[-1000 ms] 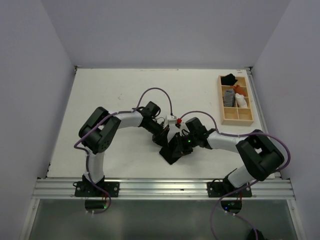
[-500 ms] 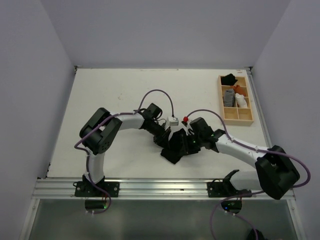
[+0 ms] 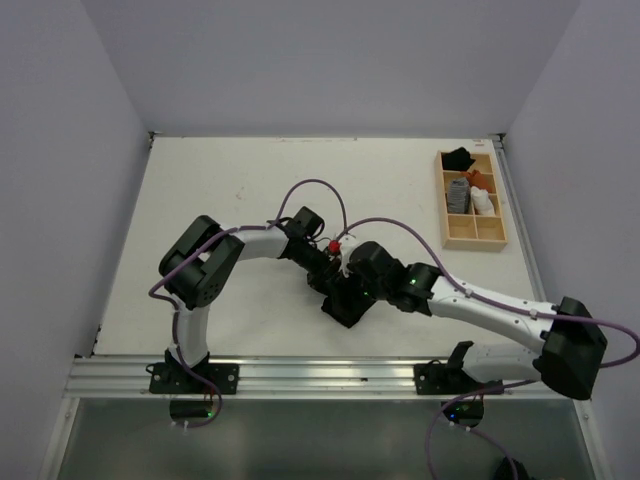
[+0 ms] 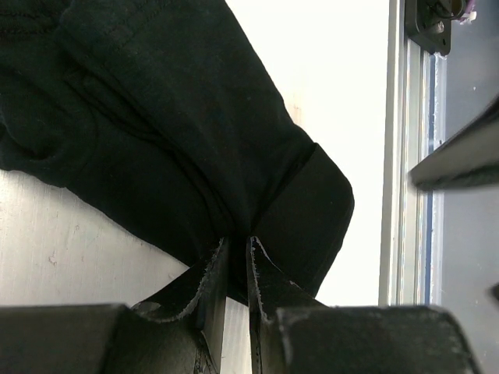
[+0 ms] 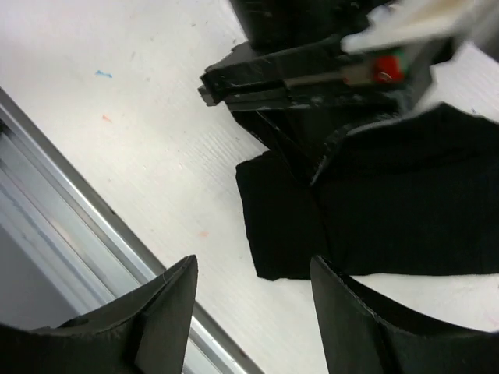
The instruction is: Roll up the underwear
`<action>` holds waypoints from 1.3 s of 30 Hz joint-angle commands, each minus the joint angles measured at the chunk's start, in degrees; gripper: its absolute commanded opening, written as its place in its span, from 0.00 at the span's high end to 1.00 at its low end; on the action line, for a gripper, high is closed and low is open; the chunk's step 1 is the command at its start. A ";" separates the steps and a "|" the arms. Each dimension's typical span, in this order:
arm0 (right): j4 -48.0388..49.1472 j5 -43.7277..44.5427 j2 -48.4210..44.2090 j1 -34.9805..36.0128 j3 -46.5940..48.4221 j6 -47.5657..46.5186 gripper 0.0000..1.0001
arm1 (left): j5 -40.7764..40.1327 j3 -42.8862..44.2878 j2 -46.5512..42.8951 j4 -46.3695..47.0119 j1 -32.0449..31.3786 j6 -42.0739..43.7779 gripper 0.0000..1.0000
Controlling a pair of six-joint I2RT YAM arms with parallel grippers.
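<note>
One change stands out: the right gripper point(image 5: 253, 269), nearly closed at the cloth a second ago, now has its fingers spread wide with nothing between them. It hovers over the lower left corner of the underwear point(image 5: 405, 202) in the right wrist view. In the top view its arm has stretched out leftwards across the lower right of the frame, the elbow still sharply folded. The left gripper point(image 4: 234, 245) has barely altered; its fingers stand almost together with a fold of the black fabric pinched between them. The underwear lies bunched on the table point(image 3: 230, 190) at centre frame in the top view, under both wrists. It is partly folded, not a tight roll. Judged from that, the right arm has let go to take a fresh hold, and the rolling is under way but unfinished.

At the upper right of the top view sits a wooden tray point(image 3: 441, 200) with compartments. Its top one holds a black item point(image 3: 460, 157). Below that are a grey striped roll point(image 3: 458, 193) and a white roll point(image 3: 484, 204), with an orange scrap point(image 3: 477, 181) near them. The lowest compartments look bare.
</note>
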 commanded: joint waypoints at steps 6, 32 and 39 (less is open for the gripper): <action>-4.13 6.19 13.70 2.25 8.55 -13.18 0.36 | -5.18 -1.23 0.68 0.62 -0.56 1.24 0.81; -3.43 4.25 22.32 4.98 8.99 -17.49 0.40 | -5.88 0.53 1.56 -2.28 -0.56 2.91 0.82; -3.43 5.92 24.78 4.98 9.08 -17.41 0.42 | -6.23 0.26 1.12 -2.37 -0.56 2.82 0.83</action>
